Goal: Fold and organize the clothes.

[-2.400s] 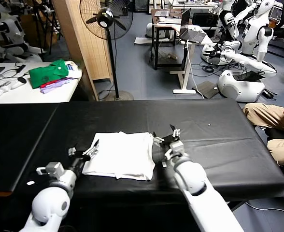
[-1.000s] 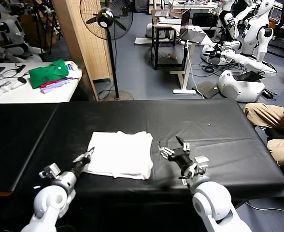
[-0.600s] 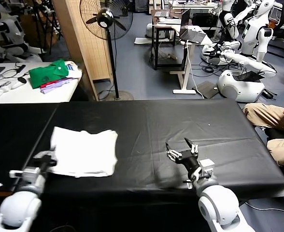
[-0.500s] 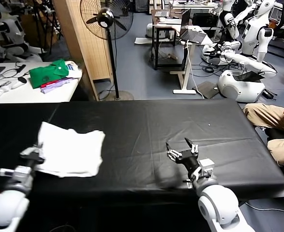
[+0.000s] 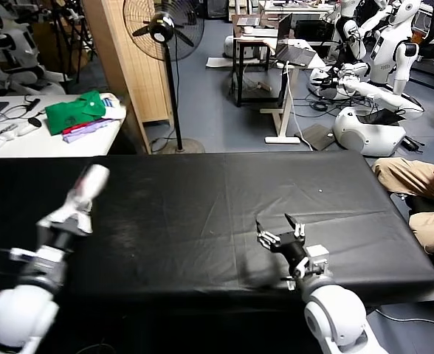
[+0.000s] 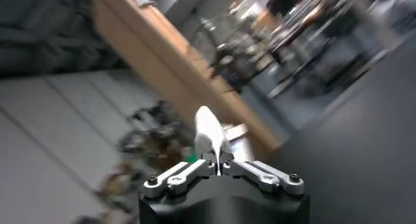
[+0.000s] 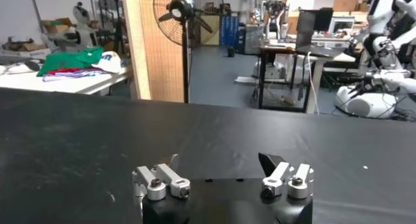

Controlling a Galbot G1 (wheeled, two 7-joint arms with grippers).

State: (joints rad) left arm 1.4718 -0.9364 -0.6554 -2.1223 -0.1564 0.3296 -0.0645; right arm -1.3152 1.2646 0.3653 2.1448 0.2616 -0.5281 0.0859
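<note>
1. Your left gripper [image 5: 75, 209] is clamped on the white T-shirt [image 5: 93, 179]. The folded cloth sticks up and out past the fingertips as a narrow bundle, its long axis running on along the gripper's own line. It hangs in the air, off the desk [image 5: 202, 221].
2. In the left wrist view you see the same thing: the jaws are pinched together and the shirt [image 6: 209, 133] rises straight ahead of them, edge-on.
3. Your right gripper [image 5: 280, 234] is well apart from the shirt, held well above the near part of the desk. Its jaws stand wide apart and hold nothing, as the right wrist view [image 7: 222, 173] confirms.
4. The left arm alone carries the shirt, so where it gets put down is, by my reading, that arm's job. You cannot tell the drop point from here.
5. Under both grippers the black desk cover lies flat with a few faint creases.
6. Beyond the left gripper stands a white side table [image 5: 25, 140] carrying a green shirt [image 5: 74, 110]. Farther off are a standing fan [image 5: 162, 28], a wooden partition [image 5: 121, 66] and parked robots [image 5: 372, 81].
</note>
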